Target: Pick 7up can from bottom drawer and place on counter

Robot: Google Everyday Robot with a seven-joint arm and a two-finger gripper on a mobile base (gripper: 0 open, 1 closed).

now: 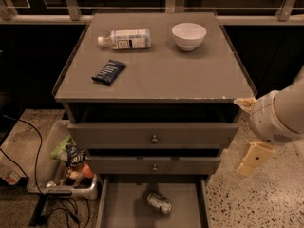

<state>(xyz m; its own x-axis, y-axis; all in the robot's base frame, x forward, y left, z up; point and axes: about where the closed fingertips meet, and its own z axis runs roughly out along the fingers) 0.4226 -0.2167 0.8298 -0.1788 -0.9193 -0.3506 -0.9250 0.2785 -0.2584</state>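
Can (pixel 158 202) lies sideways in the pulled-out bottom drawer (pixel 124 209), reachable from above; gripper (pixel 241 137) hangs beside the counter (pixel 161 75) at its front-right corner, fingers (pixel 254 158) wide apart, holding nothing.

**One high view, looking down**

A single camera stands before the desk (pixel 161 70) and above it, tilted steeply down. It is near enough that the top, the knobbed drawers (pixel 118 136) and the open bottom drawer (pixel 123 208) fill the view. The tool (pixel 254 156) hangs at the right edge.
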